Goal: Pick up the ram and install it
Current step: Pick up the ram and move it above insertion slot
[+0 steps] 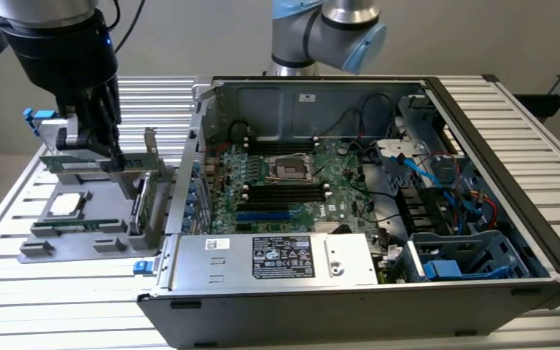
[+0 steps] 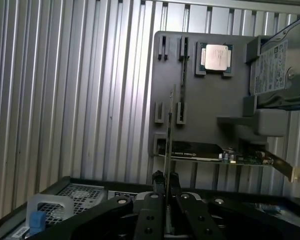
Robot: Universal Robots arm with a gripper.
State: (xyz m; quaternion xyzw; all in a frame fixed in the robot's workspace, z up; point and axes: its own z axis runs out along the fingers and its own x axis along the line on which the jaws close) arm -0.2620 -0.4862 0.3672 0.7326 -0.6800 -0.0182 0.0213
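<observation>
**Ram clamped in the pincer, above the tray**

Nearest in the exterior view stands the open case (image 1: 358,306) on the slatted table (image 1: 56,306), with its power supply (image 1: 270,257) along the front edge. Behind that lies the motherboard (image 1: 305,182), its socket (image 1: 288,168) set between rows of black slots. Blue cables (image 1: 455,175) run along the case's side on the exterior view's right.

On the exterior view's left, beside the case, sits the grey tray (image 1: 56,244). The processor (image 1: 69,204) lies flat in its recess, and the card (image 1: 142,200) stands on edge at the side of the tray nearest the case. The drive (image 1: 55,138) stands at the far end.

Over the tray hangs the gripper (image 1: 105,162). Its fingers are closed on the ram (image 1: 66,163), a narrow green stick held level and well above the tray floor, just in front of the drive.

In the wrist view the gripper (image 2: 167,192) has both black fingers (image 2: 152,210) pressed together on the ram (image 2: 170,130). The ram appears edge-on as a thin line running out from the tips. Beyond it lie the tray (image 2: 209,100), the card (image 2: 199,151), the processor (image 2: 215,56) and the drive (image 2: 277,70).

Farthest back, behind the case, rises the arm's base (image 1: 324,29).
</observation>
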